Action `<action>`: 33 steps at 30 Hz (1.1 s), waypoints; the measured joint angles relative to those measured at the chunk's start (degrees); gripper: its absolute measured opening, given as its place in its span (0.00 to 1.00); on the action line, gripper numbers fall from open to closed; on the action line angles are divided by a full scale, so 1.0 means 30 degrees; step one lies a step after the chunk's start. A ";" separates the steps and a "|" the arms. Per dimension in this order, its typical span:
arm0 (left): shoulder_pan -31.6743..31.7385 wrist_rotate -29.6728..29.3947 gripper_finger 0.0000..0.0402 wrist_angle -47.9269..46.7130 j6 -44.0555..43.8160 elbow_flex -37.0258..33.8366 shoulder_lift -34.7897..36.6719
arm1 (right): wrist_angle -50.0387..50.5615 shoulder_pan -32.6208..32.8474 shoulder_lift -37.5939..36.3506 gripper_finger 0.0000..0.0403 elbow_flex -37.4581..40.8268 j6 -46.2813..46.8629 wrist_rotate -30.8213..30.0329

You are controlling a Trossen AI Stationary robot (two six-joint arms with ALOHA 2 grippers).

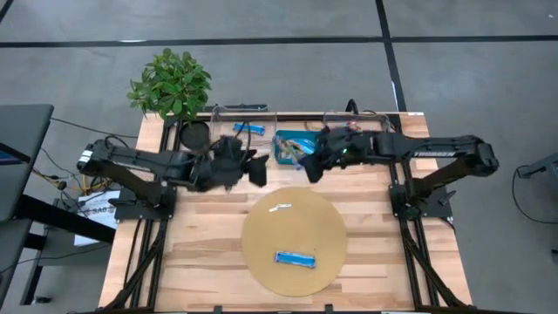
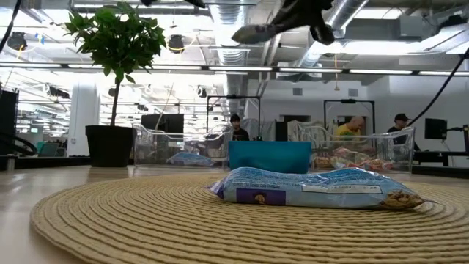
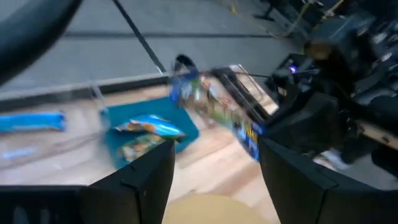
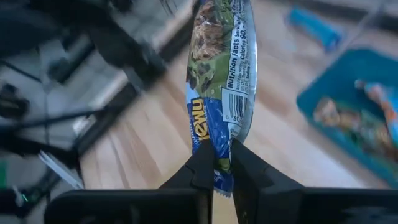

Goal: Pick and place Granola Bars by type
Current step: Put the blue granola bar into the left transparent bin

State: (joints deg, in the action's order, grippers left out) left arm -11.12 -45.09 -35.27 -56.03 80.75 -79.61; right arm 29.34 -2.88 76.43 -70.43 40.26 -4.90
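The step in hand looks like a carry: the right gripper (image 4: 216,163) pinches one blue-and-silver granola bar (image 4: 221,81) by its end, the wrapper hanging out past the fingertips, and in the high view it sits just above the teal tray (image 1: 288,150) near the bench's far edge. In my judgement the next move calls for passing this bar to the left gripper, on its way to the place that suits its type; which place that is I cannot tell. The right arm reaches in from the bench's right side, stretched nearly level with its wrist bent over the tray. The left gripper (image 1: 259,171) hovers just left of the tray and beyond the far rim of the round woven mat (image 1: 261,253), fingers spread and empty, the left arm reaching in high from the left side. A blue bar (image 1: 295,258) lies on the mat's near part, another blue bar (image 1: 248,128) rests in the clear bin at the far edge, and more bars remain in the tray.
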 joint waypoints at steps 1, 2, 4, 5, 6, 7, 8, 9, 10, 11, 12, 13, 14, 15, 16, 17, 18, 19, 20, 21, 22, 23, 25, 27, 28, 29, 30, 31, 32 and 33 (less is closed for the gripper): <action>0.0560 0.0996 0.57 0.0466 0.0037 0.0000 -0.0007 | -0.0459 -0.0208 -0.0142 0.05 0.0000 -0.0115 0.0004; 0.1054 0.1996 0.57 0.1048 0.0198 0.0000 -0.0035 | -0.0967 -0.0387 -0.0257 0.05 0.0000 -0.0298 0.0011; 0.1911 0.3214 0.59 0.2416 0.0594 0.0007 -0.0266 | -0.1272 -0.0670 -0.0452 0.06 0.0000 -0.0483 0.0043; 0.2257 0.3558 0.59 0.3097 0.0876 0.0007 -0.0362 | -0.1501 -0.0786 -0.0493 0.06 0.0000 -0.0573 0.0109; 0.2544 0.3793 0.60 0.3586 0.1074 0.0004 -0.0404 | -0.1630 -0.0888 -0.0520 0.07 0.0000 -0.0587 0.0166; 0.2829 0.3948 0.60 0.4139 0.1272 -0.0007 -0.0405 | -0.1646 -0.0966 -0.0520 0.07 0.0000 -0.0700 0.0203; 0.3118 0.4170 0.60 0.4751 0.1389 0.0010 -0.0381 | -0.1717 -0.0995 -0.0520 0.06 0.0000 -0.0888 0.0317; 0.3415 0.4439 0.60 0.5046 0.1504 0.0036 -0.0346 | -0.1793 -0.0998 -0.0520 0.06 0.0000 -0.0960 0.0374; 0.3683 0.4599 0.60 0.4998 0.1492 0.0036 -0.0335 | -0.1939 -0.0998 -0.0520 0.05 0.0000 -0.1041 0.0419; 0.3909 0.4746 0.60 0.4890 0.1474 0.0035 -0.0338 | -0.2159 -0.0998 -0.0520 0.05 0.0000 -0.1081 0.0469; 0.4151 0.4929 0.60 0.4783 0.1408 0.0022 -0.0365 | -0.2318 -0.0998 -0.0520 0.05 0.0000 -0.1118 0.0529; 0.4385 0.5165 0.60 0.4685 0.1262 0.0022 -0.0372 | -0.2434 -0.0990 -0.0520 0.05 0.0000 -0.1259 0.0554; 0.4614 0.5571 0.60 0.4642 0.1056 0.0022 -0.0372 | -0.2641 -0.0982 -0.0520 0.05 0.0000 -0.1385 0.0603; 0.4846 0.6004 0.60 0.4574 0.0877 0.0022 -0.0364 | -0.2872 -0.0976 -0.0520 0.05 0.0000 -0.1418 0.0603; 0.5057 0.6368 0.60 0.4397 0.0736 0.0022 -0.0364 | -0.3089 -0.0976 -0.0520 0.05 0.0000 -0.1425 0.0603; 0.5205 0.6539 0.60 0.4255 0.0631 0.0014 -0.0364 | -0.3294 -0.0978 -0.0520 0.06 0.0000 -0.1430 0.0603; 0.5345 0.6604 0.60 0.4226 0.0598 0.0000 -0.0372 | -0.3392 -0.0983 -0.0520 0.06 0.0000 -0.1444 0.0609; 0.5465 0.6604 0.60 0.4255 0.0583 0.0000 -0.0372 | -0.3442 -0.0987 -0.0520 0.06 0.0000 -0.1501 0.0638; 0.5589 0.6614 0.60 0.4320 0.0540 0.0000 -0.0370 | -0.3548 -0.0990 -0.0520 0.06 0.0000 -0.1580 0.0664; 0.5712 0.6702 0.60 0.4388 0.0501 0.0000 -0.0364 | -0.3659 -0.0990 -0.0520 0.06 0.0000 -0.1594 0.0669; 0.5826 0.6926 0.60 0.4484 0.0488 0.0000 -0.0364 | -0.3741 -0.0997 -0.0520 0.05 0.0000 -0.1649 0.0669; 0.5941 0.7192 0.60 0.4650 0.0477 0.0000 -0.0364 | -0.3900 -0.0998 -0.0515 0.05 0.0000 -0.1805 0.0676; 0.6149 0.7869 0.60 0.5196 0.0466 0.0000 -0.0384 | -0.4343 -0.0998 -0.0421 0.04 0.0000 -0.1917 0.0822; 0.6296 0.8356 0.60 0.6070 0.0466 0.0011 -0.0729 | -0.4542 -0.1112 -0.0375 0.04 0.0000 -0.1935 0.1257; 0.6377 0.8716 0.60 0.6279 0.0501 -0.0012 -0.0862 | -0.4627 -0.1183 -0.0375 0.04 0.0000 -0.1935 0.1516; 0.6455 0.9068 0.60 0.6577 0.0544 -0.0051 -0.1072 | -0.4764 -0.1218 -0.0375 0.04 0.0000 -0.1935 0.1671; 0.6492 0.9551 0.60 0.7469 0.0568 -0.0043 -0.1275 | -0.4848 -0.1224 -0.0354 0.05 0.0000 -0.1935 0.1673; 0.6547 1.0099 0.59 0.7999 0.0553 -0.0029 -0.1401 | -0.4934 -0.1238 -0.0284 0.05 -0.0007 -0.1935 0.1667; 0.6582 1.0337 0.58 0.8111 0.0546 -0.0029 -0.1541 | -0.4963 -0.1238 -0.0225 0.05 0.0000 -0.1935 0.1674; 0.6590 1.0492 0.57 0.8560 0.0554 -0.0014 -0.1707 | -0.4938 -0.1252 -0.0208 0.05 0.0000 -0.1935 0.1667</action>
State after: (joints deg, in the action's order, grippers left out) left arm 8.64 -13.61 -9.59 -54.37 80.71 -84.74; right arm 14.52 -6.63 75.81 -70.43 34.46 0.10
